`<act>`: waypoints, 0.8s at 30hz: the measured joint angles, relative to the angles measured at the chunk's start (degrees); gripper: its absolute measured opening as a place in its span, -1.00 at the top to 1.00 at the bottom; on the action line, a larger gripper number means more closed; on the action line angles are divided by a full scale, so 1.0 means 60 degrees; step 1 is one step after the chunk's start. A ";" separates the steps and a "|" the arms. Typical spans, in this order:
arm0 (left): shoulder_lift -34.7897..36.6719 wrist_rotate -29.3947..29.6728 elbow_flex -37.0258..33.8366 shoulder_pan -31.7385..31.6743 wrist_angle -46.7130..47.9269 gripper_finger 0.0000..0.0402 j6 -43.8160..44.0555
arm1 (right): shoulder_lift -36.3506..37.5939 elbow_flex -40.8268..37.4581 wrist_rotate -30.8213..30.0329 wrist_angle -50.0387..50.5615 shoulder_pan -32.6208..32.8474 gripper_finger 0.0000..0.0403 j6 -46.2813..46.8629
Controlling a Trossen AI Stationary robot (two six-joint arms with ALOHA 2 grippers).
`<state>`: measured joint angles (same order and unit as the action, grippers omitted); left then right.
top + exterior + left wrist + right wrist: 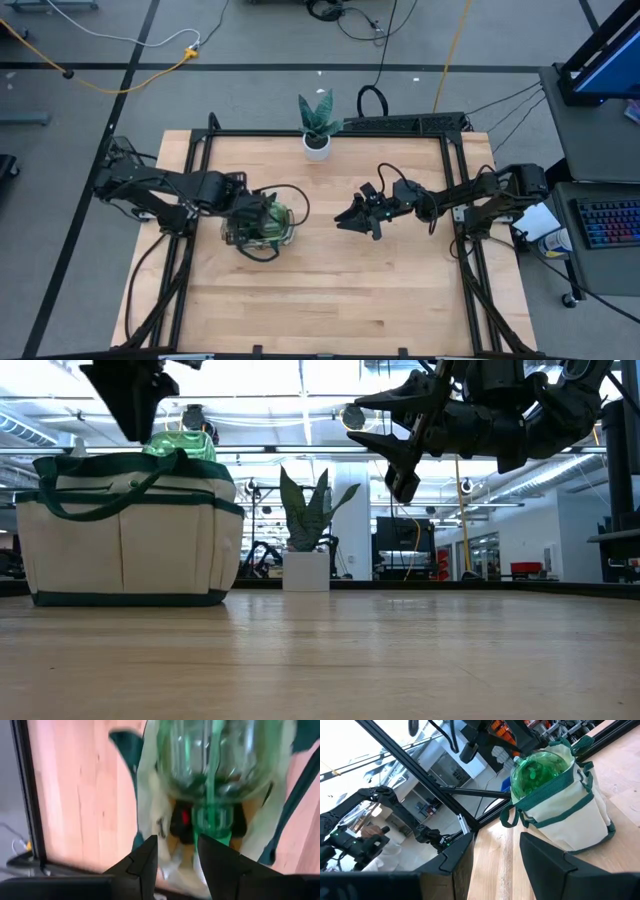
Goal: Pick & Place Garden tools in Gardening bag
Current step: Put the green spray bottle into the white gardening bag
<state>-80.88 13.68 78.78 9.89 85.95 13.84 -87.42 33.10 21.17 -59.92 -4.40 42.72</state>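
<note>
The cream gardening bag (130, 540) with green trim stands upright on its base on the table's left half (270, 235). A green see-through round garden tool (180, 445) sticks up out of the bag's open top (537, 772). Something red and black (185, 817) lies deeper inside. My left gripper (177, 855) hangs just above the bag's mouth, pointing down, open, with nothing between its fingers. My right gripper (350, 220) hovers open above the table's middle, pointing level toward the bag (570, 815).
A green plant in a white pot (318, 130) stands at the table's far edge, near the middle. A black frame rail (200, 160) runs around the table. Bare wood (330, 300) stretches across the near half.
</note>
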 joint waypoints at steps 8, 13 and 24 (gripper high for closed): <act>0.0000 0.0458 0.0000 0.0000 -0.1685 0.28 -0.0839 | 0.0000 0.0000 -0.0002 0.0002 0.0000 0.23 0.0004; 0.0000 0.0736 0.0000 0.0000 -0.2348 0.28 -0.1426 | 0.0000 0.0000 0.0000 0.0000 0.0000 0.23 0.0003; 0.0000 0.0730 0.0000 0.0287 -0.2867 0.28 -0.1589 | 0.0000 0.0000 -0.0002 0.0004 0.0000 0.23 -0.0013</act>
<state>-80.88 18.06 78.78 11.61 68.74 4.31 -87.42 33.10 21.16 -59.90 -4.40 42.64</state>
